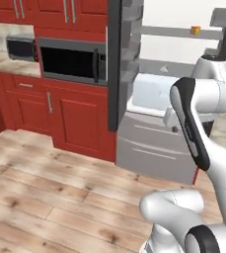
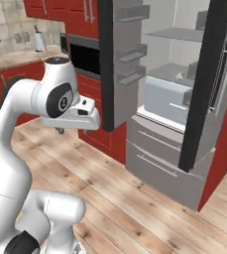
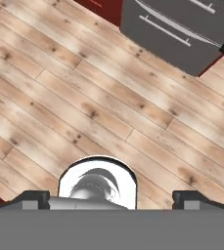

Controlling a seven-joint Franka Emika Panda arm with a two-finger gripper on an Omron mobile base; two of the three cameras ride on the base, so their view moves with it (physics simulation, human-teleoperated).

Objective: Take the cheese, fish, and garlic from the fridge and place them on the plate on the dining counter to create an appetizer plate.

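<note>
The fridge [image 1: 154, 143] [image 2: 159, 158] stands open ahead, its dark doors swung out to both sides. A small orange cheese [image 1: 196, 30] sits on an upper shelf. A small off-white lump, likely the garlic [image 1: 163, 69] [image 2: 178, 75], rests on the shelf above the clear drawer. The fish is hidden; the plate and the dining counter are out of view. My gripper [image 2: 73, 131] [image 3: 111, 199] hangs at chest height in front of the fridge's left door, pointing down at the floor. Its fingertips [image 3: 33, 197] stand wide apart with nothing between them. The fridge's grey bottom drawers [image 3: 182, 29] lie ahead in the hand view.
Red cabinets [image 1: 75, 118] with a built-in microwave [image 1: 70, 60] stand left of the fridge. The left fridge door [image 2: 117, 64] with its bins juts out close to my hand. Wooden floor [image 3: 84, 97] lies below. A white utensil holder [image 2: 39, 42] stands on the side counter.
</note>
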